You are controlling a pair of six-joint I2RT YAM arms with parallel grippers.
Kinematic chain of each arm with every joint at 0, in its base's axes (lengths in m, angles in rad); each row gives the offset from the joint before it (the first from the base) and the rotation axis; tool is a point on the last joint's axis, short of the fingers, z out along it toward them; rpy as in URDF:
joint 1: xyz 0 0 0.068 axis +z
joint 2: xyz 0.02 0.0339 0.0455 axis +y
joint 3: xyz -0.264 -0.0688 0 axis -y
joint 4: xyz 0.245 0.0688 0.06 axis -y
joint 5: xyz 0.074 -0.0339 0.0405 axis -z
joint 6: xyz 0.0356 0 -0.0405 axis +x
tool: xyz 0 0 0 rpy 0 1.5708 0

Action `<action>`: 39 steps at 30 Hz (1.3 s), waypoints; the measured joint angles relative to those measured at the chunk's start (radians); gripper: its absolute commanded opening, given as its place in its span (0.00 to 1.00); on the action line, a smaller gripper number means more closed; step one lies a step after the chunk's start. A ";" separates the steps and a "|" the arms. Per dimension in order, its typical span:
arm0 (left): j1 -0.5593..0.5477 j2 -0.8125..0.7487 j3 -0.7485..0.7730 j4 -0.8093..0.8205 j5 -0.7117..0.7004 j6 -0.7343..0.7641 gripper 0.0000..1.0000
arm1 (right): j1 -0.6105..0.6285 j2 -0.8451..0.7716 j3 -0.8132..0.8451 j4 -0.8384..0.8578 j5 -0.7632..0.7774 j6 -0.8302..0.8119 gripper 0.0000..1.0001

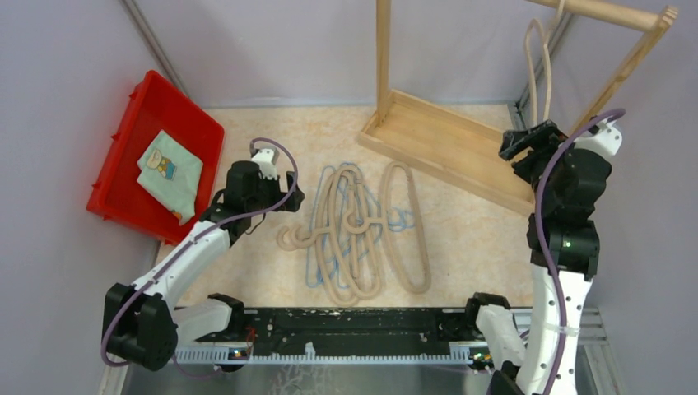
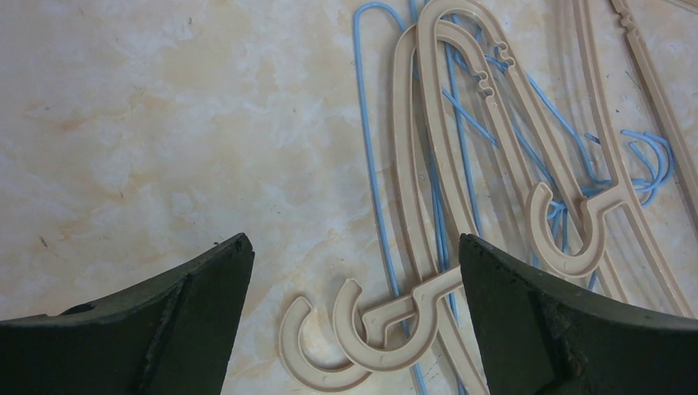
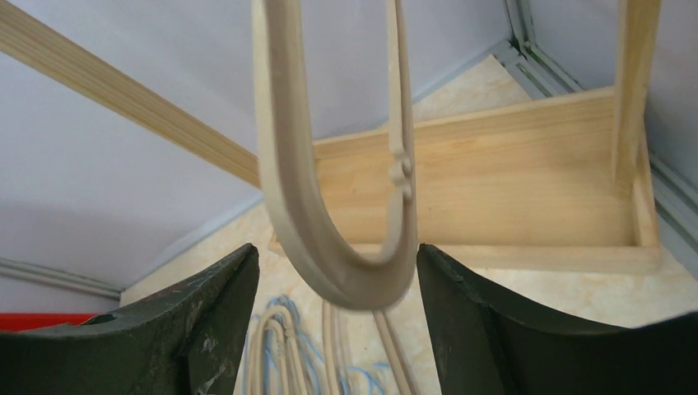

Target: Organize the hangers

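Several beige hangers (image 1: 354,230) lie tangled with thin blue wire hangers (image 1: 315,267) mid-table. My left gripper (image 1: 290,196) hovers open just left of that pile. In the left wrist view the left gripper (image 2: 352,247) stands open above two beige hooks (image 2: 362,337), with blue wire hangers (image 2: 370,164) beside them. One beige hanger (image 1: 539,74) hangs from the rack rod (image 1: 609,10). My right gripper (image 1: 518,146) is at its lower end. In the right wrist view the right gripper (image 3: 336,255) is open, and the hanging hanger's (image 3: 288,164) rounded end dangles, blurred, between the fingers.
The wooden rack's base (image 1: 444,140) sits at the back right, its upright post (image 1: 383,49) rising on the left. A red bin (image 1: 123,148) with a pale green cloth (image 1: 169,169) stands at the left. Grey walls close in on both sides.
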 measured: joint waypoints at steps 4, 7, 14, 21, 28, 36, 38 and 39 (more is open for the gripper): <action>0.000 0.013 0.000 0.000 0.014 -0.005 1.00 | 0.005 -0.063 -0.063 -0.072 -0.006 -0.026 0.71; 0.000 0.017 0.000 0.004 0.028 -0.010 1.00 | 0.010 -0.099 -0.138 -0.114 -0.032 -0.026 0.71; 0.000 0.046 0.000 0.006 0.048 -0.026 1.00 | 0.207 -0.082 -0.256 -0.183 -0.005 -0.027 0.68; 0.000 0.075 0.000 0.010 0.062 -0.043 1.00 | 0.634 0.023 -0.279 -0.182 0.216 -0.036 0.67; 0.000 0.097 0.000 0.022 0.060 -0.049 1.00 | 0.976 0.269 -0.309 -0.100 0.415 -0.036 0.64; 0.000 0.100 0.000 0.026 0.060 -0.066 1.00 | 1.007 0.358 -0.463 0.031 0.388 -0.040 0.62; 0.000 0.100 0.000 0.026 0.061 -0.069 1.00 | 1.007 0.375 -0.499 0.049 0.364 -0.045 0.62; 0.000 0.100 0.000 0.026 0.061 -0.070 1.00 | 1.008 0.384 -0.512 0.059 0.353 -0.046 0.62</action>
